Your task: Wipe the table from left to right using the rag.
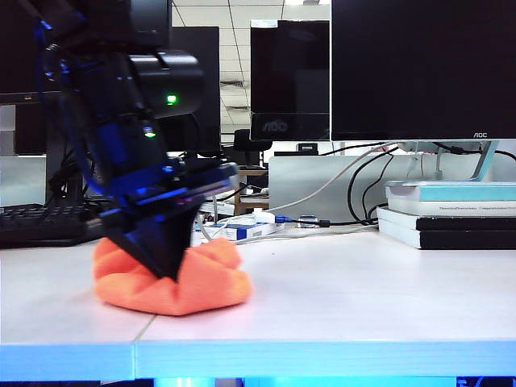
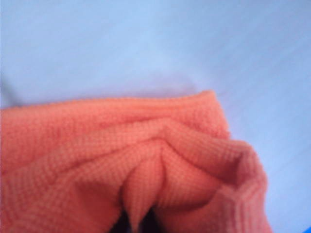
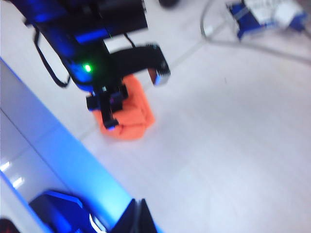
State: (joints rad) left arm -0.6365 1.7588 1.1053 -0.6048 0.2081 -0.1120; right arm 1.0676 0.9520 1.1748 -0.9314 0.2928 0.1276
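The orange rag (image 1: 173, 280) lies bunched on the white table (image 1: 347, 298), left of the middle and across the panel seam. My left gripper (image 1: 168, 270) points down into the rag and is shut on a pinched fold of it. In the left wrist view the rag (image 2: 146, 165) fills the lower half, with a fold squeezed between the dark jaws. My right gripper (image 3: 139, 216) is shut and empty, hovering over the table's blue-lit front edge (image 3: 73, 160), well apart from the rag (image 3: 129, 114). The right gripper is out of the exterior view.
A black keyboard (image 1: 44, 224) sits at the back left. Cables and a small white and blue box (image 1: 258, 226) lie behind the rag. Stacked books (image 1: 451, 214) rest at the back right, under the monitors (image 1: 419, 68).
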